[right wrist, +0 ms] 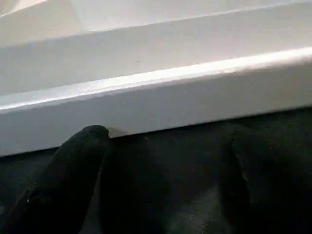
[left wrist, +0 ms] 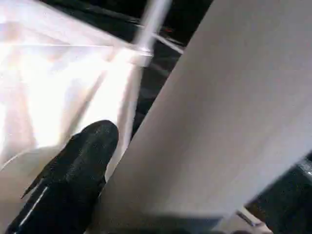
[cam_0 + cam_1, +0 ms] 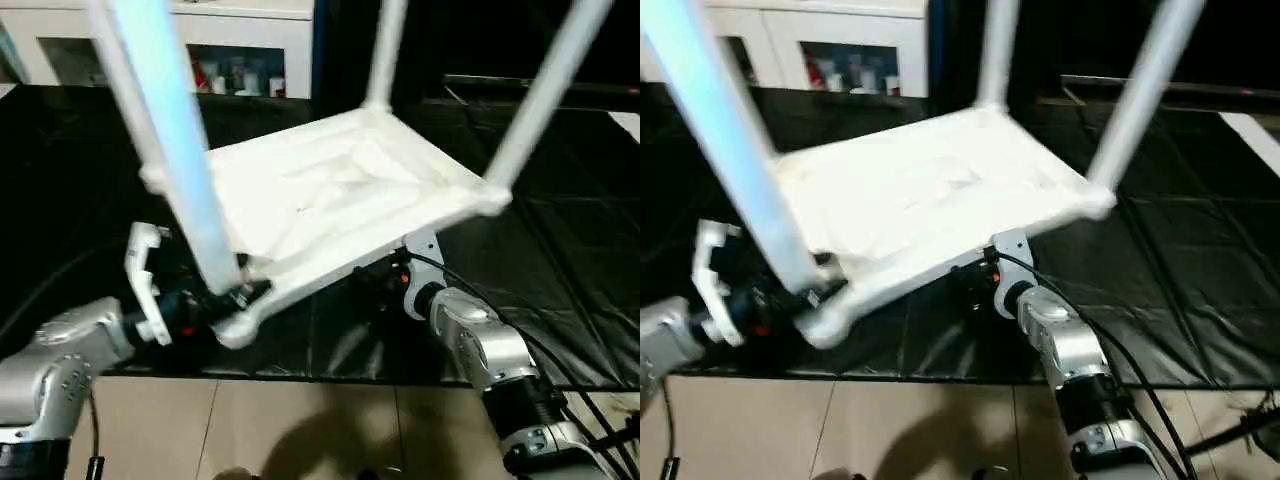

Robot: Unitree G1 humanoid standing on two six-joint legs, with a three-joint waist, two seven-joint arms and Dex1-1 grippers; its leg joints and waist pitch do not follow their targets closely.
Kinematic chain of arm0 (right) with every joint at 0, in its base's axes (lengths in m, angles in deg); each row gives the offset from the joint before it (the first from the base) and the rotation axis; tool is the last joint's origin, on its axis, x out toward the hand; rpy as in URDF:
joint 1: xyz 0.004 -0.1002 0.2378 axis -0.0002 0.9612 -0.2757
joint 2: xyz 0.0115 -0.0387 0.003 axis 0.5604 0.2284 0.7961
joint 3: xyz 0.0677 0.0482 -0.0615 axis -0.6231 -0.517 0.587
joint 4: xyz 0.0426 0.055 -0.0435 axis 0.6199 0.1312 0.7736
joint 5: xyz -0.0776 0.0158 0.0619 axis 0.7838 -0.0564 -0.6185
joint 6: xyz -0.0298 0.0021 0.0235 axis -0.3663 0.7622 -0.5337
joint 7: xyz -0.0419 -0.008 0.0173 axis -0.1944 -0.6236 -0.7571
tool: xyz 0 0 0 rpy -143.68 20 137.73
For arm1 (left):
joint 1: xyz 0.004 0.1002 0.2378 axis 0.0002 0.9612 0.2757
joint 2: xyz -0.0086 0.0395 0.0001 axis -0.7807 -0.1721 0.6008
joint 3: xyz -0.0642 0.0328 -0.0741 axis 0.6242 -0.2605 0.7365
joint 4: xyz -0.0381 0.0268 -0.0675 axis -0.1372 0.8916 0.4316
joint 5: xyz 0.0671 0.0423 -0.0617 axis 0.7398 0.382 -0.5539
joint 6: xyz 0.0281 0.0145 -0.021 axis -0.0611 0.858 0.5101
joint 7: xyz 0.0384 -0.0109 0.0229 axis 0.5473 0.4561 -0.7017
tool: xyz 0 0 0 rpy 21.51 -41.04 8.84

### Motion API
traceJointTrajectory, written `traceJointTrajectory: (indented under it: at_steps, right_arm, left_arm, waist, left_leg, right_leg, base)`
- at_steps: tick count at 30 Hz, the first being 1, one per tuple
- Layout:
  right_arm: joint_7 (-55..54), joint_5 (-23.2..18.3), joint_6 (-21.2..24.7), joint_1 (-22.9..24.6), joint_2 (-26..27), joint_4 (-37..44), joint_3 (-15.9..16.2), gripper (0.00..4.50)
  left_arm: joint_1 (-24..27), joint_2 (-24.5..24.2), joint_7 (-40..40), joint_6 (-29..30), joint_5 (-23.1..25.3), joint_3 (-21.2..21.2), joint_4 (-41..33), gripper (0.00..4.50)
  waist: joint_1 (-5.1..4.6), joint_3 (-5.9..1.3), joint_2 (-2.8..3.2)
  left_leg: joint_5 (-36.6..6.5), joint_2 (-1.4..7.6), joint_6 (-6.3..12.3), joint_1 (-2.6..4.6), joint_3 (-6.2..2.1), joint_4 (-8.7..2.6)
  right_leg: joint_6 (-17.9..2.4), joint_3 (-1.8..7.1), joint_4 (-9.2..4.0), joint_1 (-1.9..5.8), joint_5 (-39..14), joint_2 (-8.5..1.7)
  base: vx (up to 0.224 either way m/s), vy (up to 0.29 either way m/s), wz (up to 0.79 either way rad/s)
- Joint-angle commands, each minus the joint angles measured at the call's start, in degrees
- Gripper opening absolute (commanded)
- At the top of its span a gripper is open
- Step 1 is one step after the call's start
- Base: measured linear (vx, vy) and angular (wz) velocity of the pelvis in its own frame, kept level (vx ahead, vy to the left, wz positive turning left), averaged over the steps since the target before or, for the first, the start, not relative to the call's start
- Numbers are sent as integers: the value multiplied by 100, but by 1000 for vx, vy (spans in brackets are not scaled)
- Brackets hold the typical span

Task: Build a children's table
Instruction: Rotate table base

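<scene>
A: Starting at the left gripper (image 3: 215, 300). Standing wide open, one black finger (image 2: 73, 170) lying against the near corner of the table top (image 3: 340, 190), right beside the base of the near leg (image 3: 170, 130). Bracing rather than pinching, by the look of it; not closing on anything.

B: And the right gripper (image 3: 975, 275)?

A: Also spread wide, tucked under the near long edge of the top. Fingertip (image 1: 85, 141) touching the lower lip of the rim, nothing clamped between the fingers.

B: Placing the table itself?

A: Upside down and tilted, ribbed underside facing up, near edge raised over the black mat (image 3: 560, 260). Legs (image 3: 540, 90) seated in the corner sockets and pointing upward. Cabinet (image 3: 240, 50) standing well behind.

B: Reading the step as turning the table over onto its legs?

A: Probably. Doing it well: keeping both supports low under the rim, lifting evenly on both sides, tipping slowly so no leg works loose from its socket. Watching the open fingers for slipping along the smooth plastic.
</scene>
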Motion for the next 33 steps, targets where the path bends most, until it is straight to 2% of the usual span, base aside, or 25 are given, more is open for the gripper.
traceJointTrajectory:
  at_steps: [1,2,3,5,9,11,12,13,14,15,16,17,18,20,21,23,25,26,29,33]
  right_arm:
    - [-21,20,-85,-110,108,-138,67,450]
    - [-18,48,-168,-170,154,-276,70,450]
    - [-10,66,-221,-202,172,-356,76,450]
    - [8,125,-328,-281,224,-530,75,450]
    - [9,170,-403,-378,281,-699,69,450]
    - [-45,208,-534,-527,349,-958,48,450]
    - [-78,217,-588,-584,383,-1052,31,450]
    - [-78,217,-588,-584,383,-1052,31,450]
    - [-138,251,-674,-647,417,-1156,20,450]
    - [-192,269,-719,-674,429,-1207,3,450]
    - [-230,283,-743,-688,432,-1235,-7,450]
    - [-367,345,-836,-742,436,-1347,-49,450]
    - [-394,348,-851,-744,431,-1360,-70,450]
    - [-506,356,-916,-725,384,-1396,-201,450]
    - [-523,351,-922,-710,367,-1390,-230,450]
    - [-638,387,-1043,-640,255,-1426,-334,450]
    - [-651,393,-1075,-614,217,-1430,-359,450]
    - [-624,362,-1133,-478,62,-1339,-464,450]
    - [-401,197,-1139,-274,-111,-1059,-619,450]
    - [77,-54,-1152,-65,-255,-642,-704,450]
  left_arm:
    - [73,142,38,172,-257,-433,-444,443]
    - [105,325,-66,260,-327,-649,-669,443]
    - [118,404,-114,289,-338,-750,-752,443]
    - [114,597,-246,304,-320,-980,-859,443]
    - [66,839,-380,278,-275,-1250,-912,443]
    - [-139,1215,-626,38,95,-1518,-683,443]
    - [-257,1390,-789,-130,287,-1566,-495,443]
    - [-257,1390,-789,-130,287,-1566,-495,443]
    - [-465,1540,-1026,-386,615,-1603,-143,443]
    - [-556,1543,-1129,-476,777,-1625,6,443]
    - [-609,1543,-1197,-532,873,-1629,100,443]
    - [-766,1519,-1450,-707,1163,-1629,391,443]
    - [-808,1498,-1525,-763,1223,-1590,479,443]
    - [-985,1349,-1794,-1016,1408,-1341,844,443]
    - [-1010,1301,-1799,-1057,1414,-1279,890,443]
    - [-1050,1182,-1804,-1138,1454,-1132,938,443]
    - [-1062,1164,-1814,-1161,1457,-1084,954,443]
    - [-1044,1127,-1741,-1248,1422,-978,900,443]
    - [-829,973,-1268,-1159,1188,-1024,552,443]
    - [-652,651,-821,-1096,1044,-1226,379,443]
  waist:
    - [8,-297,40]
    - [4,-302,34]
    - [-19,-309,37]
    - [-41,-316,24]
    - [-82,-333,0]
    - [-100,-338,4]
    - [-99,-342,-1]
    - [-90,-335,2]
    - [-100,-346,0]
    - [-88,-357,-4]
    - [-103,-366,-7]
    - [-100,-371,16]
    - [-103,-374,6]
    - [-89,-378,25]
    - [-79,-389,30]
    - [-81,-394,23]
    - [-74,-402,30]
    - [-57,-420,44]
    - [-5,-440,34]
    - [51,-444,47]
  left_leg:
    - [-1790,64,-123,-11,-17,-489]
    - [-1765,57,-115,-11,-15,-486]
    - [-1687,61,-116,-41,-21,-487]
    - [-1671,51,-84,-21,-4,-471]
    - [-1517,39,-19,-51,5,-451]
    - [-1495,42,-13,-58,0,-446]
    - [-1526,40,7,-20,18,-432]
    - [-1547,36,13,-11,22,-425]
    - [-1485,34,16,-60,7,-432]
    - [-1475,29,27,-33,14,-423]
    - [-1438,29,27,-49,7,-422]
    - [-1449,23,24,-33,5,-415]
    - [-1421,16,22,-33,5,-412]
    - [-1382,26,21,-26,10,-410]
    - [-1366,22,22,-12,10,-406]
    - [-1325,29,8,-33,3,-412]
    - [-1309,34,-4,5,17,-397]
    - [-1243,34,10,9,26,-386]
    - [-1125,43,95,1,38,-373]
    - [-1088,49,207,9,43,-376]
  right_leg:
    - [-718,249,-462,268,-2486,-303]
    - [-708,251,-471,267,-2494,-303]
    - [-732,251,-447,288,-2384,-298]
    - [-755,253,-458,267,-2322,-280]
    - [-794,252,-447,294,-2164,-271]
    - [-803,246,-448,301,-2156,-269]
    - [-791,250,-478,269,-2191,-258]
    - [-787,250,-489,261,-2225,-264]
    - [-768,245,-471,310,-2192,-269]
    - [-721,245,-485,288,-2181,-258]
    - [-735,244,-463,311,-2124,-265]
    - [-705,235,-480,294,-2137,-256]
    - [-699,235,-475,307,-2129,-255]
    - [-762,237,-468,296,-2042,-262]
    - [-789,238,-453,298,-1956,-250]
    - [-847,233,-424,321,-1817,-257]
    - [-899,236,-412,297,-1731,-245]
    - [-980,242,-387,302,-1512,-245]
    - [-1112,249,-342,322,-1161,-244]
    - [-1212,245,-334,325,-1032,-246]
  base:
    - [0,0,0]
    - [0,0,0]
    - [0,0,0]
    - [0,0,0]
    - [0,0,0]
    - [0,0,0]
    - [0,0,0]
    - [0,0,0]
    - [0,0,0]
    - [0,0,0]
    - [0,0,0]
    - [0,0,0]
    - [0,0,0]
    - [0,0,0]
    - [0,0,0]
    - [0,0,0]
    - [0,0,0]
    - [0,0,0]
    - [0,0,0]
    - [0,0,0]
